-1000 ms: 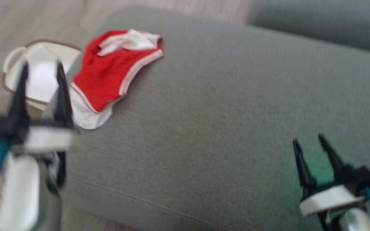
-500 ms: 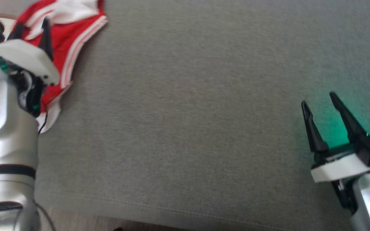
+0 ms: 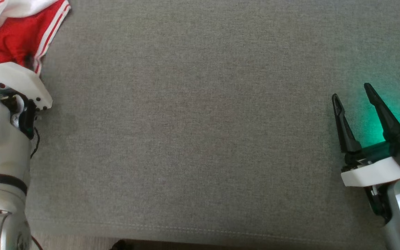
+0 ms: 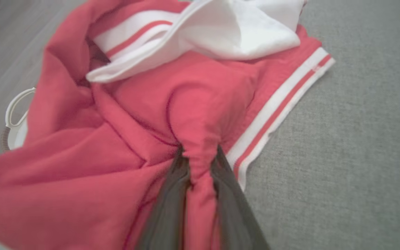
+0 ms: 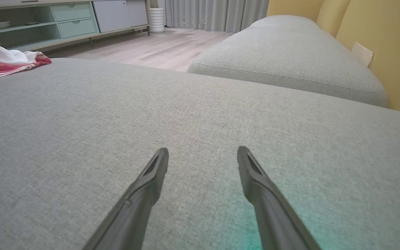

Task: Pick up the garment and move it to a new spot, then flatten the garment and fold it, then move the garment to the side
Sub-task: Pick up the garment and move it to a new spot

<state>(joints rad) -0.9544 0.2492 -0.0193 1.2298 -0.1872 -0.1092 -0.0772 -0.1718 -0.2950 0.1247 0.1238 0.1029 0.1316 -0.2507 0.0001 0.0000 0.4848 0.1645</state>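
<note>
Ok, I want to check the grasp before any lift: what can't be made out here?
- Head view: garment cut off by the top-left edge; left jaws hidden behind the white wrist housing.
- Left wrist view: jaw tips buried in a red fold and blurred; grip depth unclear.
- Left wrist view: white basket mostly hidden behind the garment.
- Garment type: too bunched to tell.

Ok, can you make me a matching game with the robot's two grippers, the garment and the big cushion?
Things:
1 garment
2 left gripper
3 right gripper
4 cushion

Matches:
A grey
B open, holding nothing
C red and white
D pinching a fold of cloth

Pairs: 1-C, 2-D, 3-B, 4-A.
</note>
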